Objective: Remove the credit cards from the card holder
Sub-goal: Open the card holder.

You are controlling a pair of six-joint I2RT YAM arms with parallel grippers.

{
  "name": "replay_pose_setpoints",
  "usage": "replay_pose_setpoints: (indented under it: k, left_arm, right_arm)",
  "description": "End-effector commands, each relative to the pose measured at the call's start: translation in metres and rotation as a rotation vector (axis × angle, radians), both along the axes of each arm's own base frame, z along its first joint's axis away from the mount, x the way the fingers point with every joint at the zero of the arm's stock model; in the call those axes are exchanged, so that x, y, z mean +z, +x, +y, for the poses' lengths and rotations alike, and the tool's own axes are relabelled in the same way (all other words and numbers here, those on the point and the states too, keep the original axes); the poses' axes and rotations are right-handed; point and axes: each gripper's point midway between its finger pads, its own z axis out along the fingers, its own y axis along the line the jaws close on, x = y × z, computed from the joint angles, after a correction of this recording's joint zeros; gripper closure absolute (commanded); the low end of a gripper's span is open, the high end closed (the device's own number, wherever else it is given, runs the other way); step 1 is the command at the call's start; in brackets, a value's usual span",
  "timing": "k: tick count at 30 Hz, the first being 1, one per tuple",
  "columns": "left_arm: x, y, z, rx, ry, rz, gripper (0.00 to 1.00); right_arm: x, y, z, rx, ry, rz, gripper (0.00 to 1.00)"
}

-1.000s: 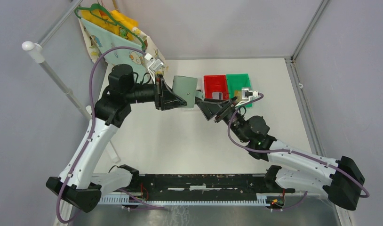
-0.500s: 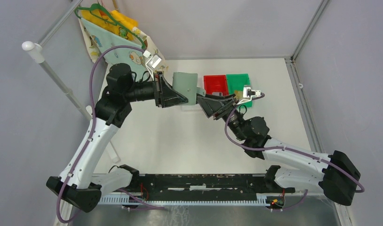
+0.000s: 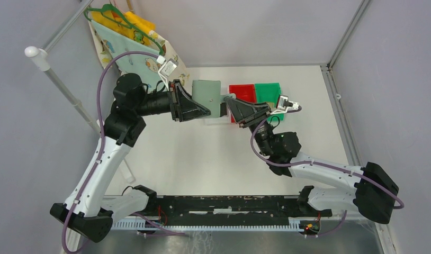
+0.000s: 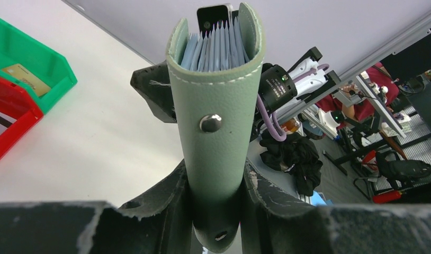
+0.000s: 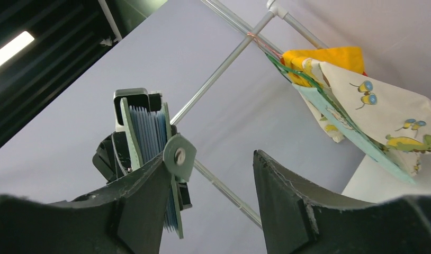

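Note:
My left gripper [image 3: 205,110] is shut on the grey-green card holder [image 3: 207,93] and holds it above the table. In the left wrist view the holder [image 4: 216,132] stands spine-on between my fingers, its snap stud facing the camera and its clear pockets [image 4: 216,46] fanned at the far end. My right gripper [image 3: 229,103] is open at the holder's right edge. In the right wrist view [image 5: 213,185] the holder's snap tab [image 5: 179,155] lies against my left finger [image 5: 144,206]. A tan card [image 4: 24,78] lies in the green bin [image 4: 57,71].
A red bin [image 3: 244,91] and the green bin [image 3: 270,91] stand side by side at the back of the table, behind my right gripper. A hanger with a printed cloth bag [image 3: 129,33] hangs on a white pole [image 3: 53,74] at the back left.
My right gripper has moved up at the holder's right edge. My left gripper, still holding the holder, has risen slightly.

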Motion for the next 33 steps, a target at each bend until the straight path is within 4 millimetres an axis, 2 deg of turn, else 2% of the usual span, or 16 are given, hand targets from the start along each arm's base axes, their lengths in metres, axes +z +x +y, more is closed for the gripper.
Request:
replay_pose_setpoints:
  k: [1, 5, 8, 14, 19, 20, 22, 23, 24, 25, 28, 30, 33]
  left_arm:
    - [0.022, -0.012, 0.002, -0.028, -0.056, -0.056, 0.98]
    - [0.021, -0.012, 0.002, -0.026, -0.058, -0.057, 0.98]
    - [0.021, -0.013, 0.003, -0.026, -0.058, -0.06, 0.98]
    - [0.024, -0.011, 0.004, 0.0, -0.06, -0.091, 0.98]
    - [0.02, -0.013, 0.004, -0.013, -0.047, -0.099, 0.96]
    - [0.017, -0.012, 0.005, -0.013, -0.037, -0.108, 0.86]
    - [0.009, -0.011, 0.006, -0.007, 0.0, -0.139, 0.43]
    - [0.003, -0.008, 0.008, 0.007, 0.029, -0.149, 0.28]
    - [-0.002, -0.005, 0.011, 0.032, 0.057, -0.173, 0.11]
    - [-0.007, -0.002, 0.013, 0.049, 0.082, -0.201, 0.02]
    - [-0.024, 0.005, 0.021, 0.096, 0.165, -0.293, 0.0]
    - [-0.035, 0.009, 0.028, 0.116, 0.221, -0.363, 0.0]
    - [-0.05, 0.004, 0.032, 0.081, 0.278, -0.437, 0.0]
  right_arm:
    - [0.049, -0.009, -0.003, 0.029, 0.144, -0.071, 0.37]
    - [0.051, -0.009, 0.002, 0.04, 0.155, -0.068, 0.45]
    - [0.05, -0.008, 0.001, 0.038, 0.157, -0.061, 0.56]
    - [0.035, -0.006, 0.003, 0.028, 0.1, -0.02, 0.69]
    - [0.033, -0.005, -0.001, -0.015, 0.03, -0.04, 0.88]
    - [0.035, -0.005, 0.0, -0.028, -0.011, -0.049, 0.9]
    - [0.045, -0.005, 0.006, -0.054, -0.128, -0.089, 0.95]
    - [0.044, -0.004, 0.013, -0.049, -0.209, -0.097, 0.99]
    - [0.05, -0.004, 0.017, -0.054, -0.283, -0.12, 1.0]
    - [0.045, -0.002, 0.023, -0.049, -0.372, -0.118, 1.0]
    - [0.045, -0.01, 0.038, -0.001, -0.554, -0.187, 1.0]
    - [0.035, -0.016, 0.05, 0.066, -0.692, -0.219, 1.0]
    - [0.02, -0.023, 0.066, 0.163, -0.843, -0.256, 1.0]
